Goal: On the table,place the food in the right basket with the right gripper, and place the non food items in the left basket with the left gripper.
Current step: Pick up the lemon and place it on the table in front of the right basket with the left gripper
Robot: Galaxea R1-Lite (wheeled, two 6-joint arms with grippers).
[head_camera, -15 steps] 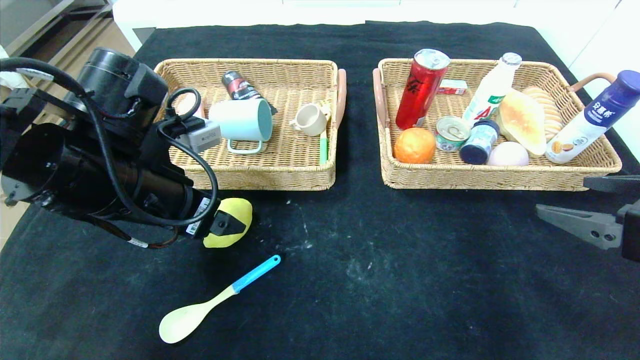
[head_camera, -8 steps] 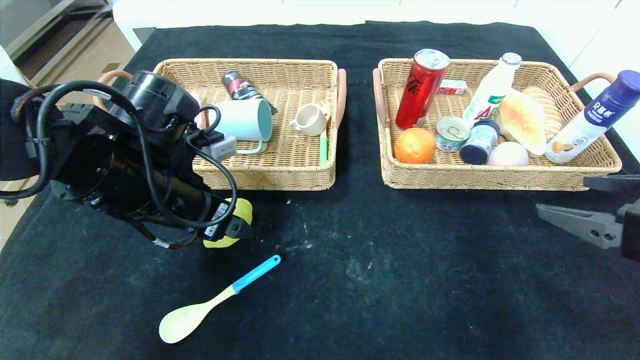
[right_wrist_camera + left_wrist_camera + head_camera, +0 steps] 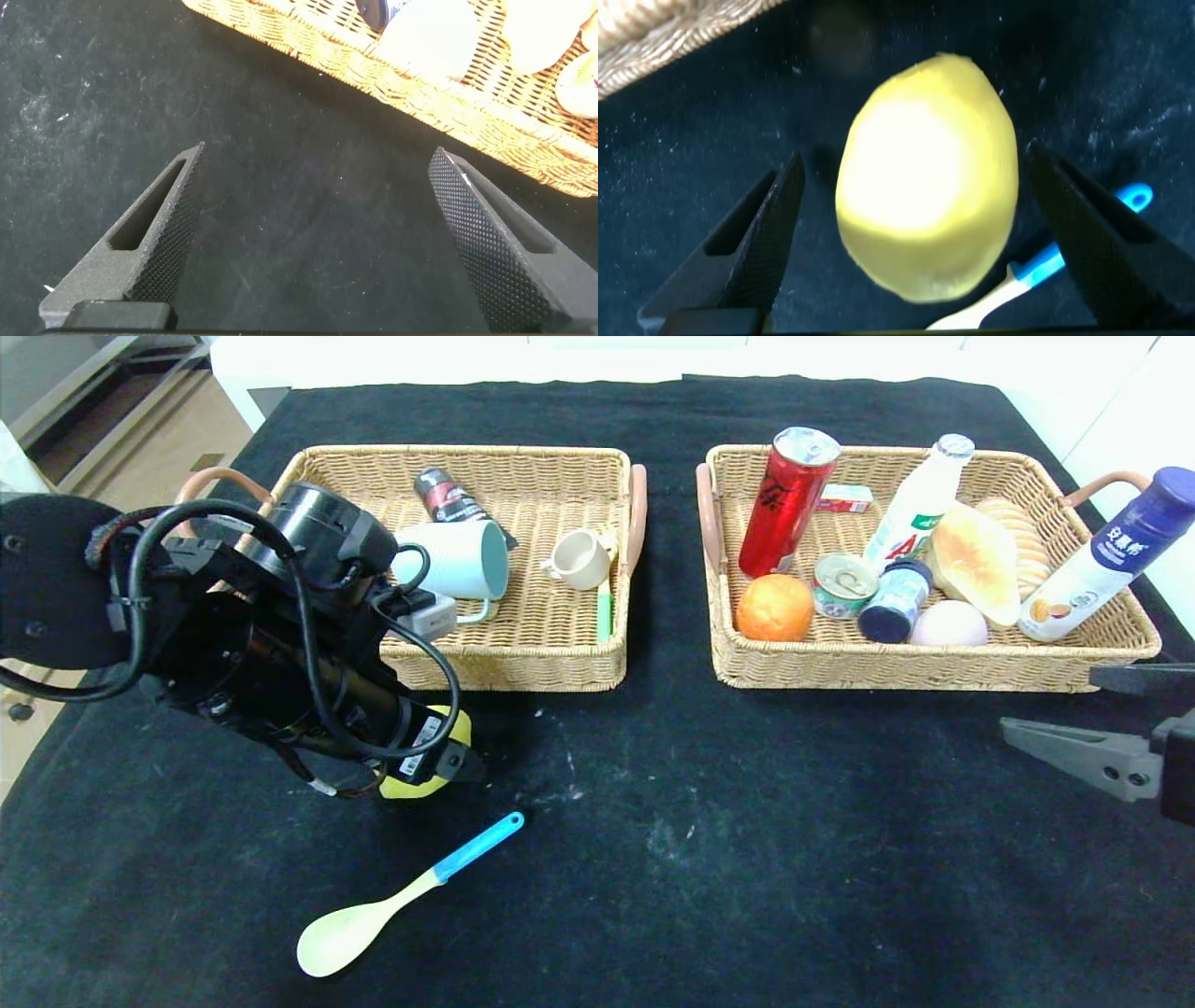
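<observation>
Left gripper [image 3: 910,233]: low over the black table [image 3: 747,859], just in front of the left basket [image 3: 523,667]; fingers spread wide on either side of a yellow lemon-shaped object [image 3: 926,201], gaps visible on both sides, nothing gripped.
Yellow lemon-shaped object: on the table, near the left basket's front wall, mostly hidden under the left arm in the head view.
Spoon [image 3: 401,896]: pale green bowl, blue handle; flat on the table near the yellow object, on the side away from the baskets, apart from it.
Left basket, contents: light blue mug [image 3: 457,560] on its side, small beige cup [image 3: 579,560], dark tube [image 3: 448,495], green stick-shaped item [image 3: 604,616] by the right wall.
Right basket [image 3: 934,667], contents: red can [image 3: 784,499] leaning, orange [image 3: 773,607], small tin [image 3: 843,583], dark-capped jar [image 3: 894,600], white bottle [image 3: 920,499], bread [image 3: 976,565], pale round item [image 3: 948,623], small red-and-white packet [image 3: 845,497], white bottle with a blue cap [image 3: 1102,560] leaning over the right rim.
Right gripper [image 3: 318,243]: at the table's right edge, in front of the right basket; fingers wide apart, nothing between them, bare black cloth below.
</observation>
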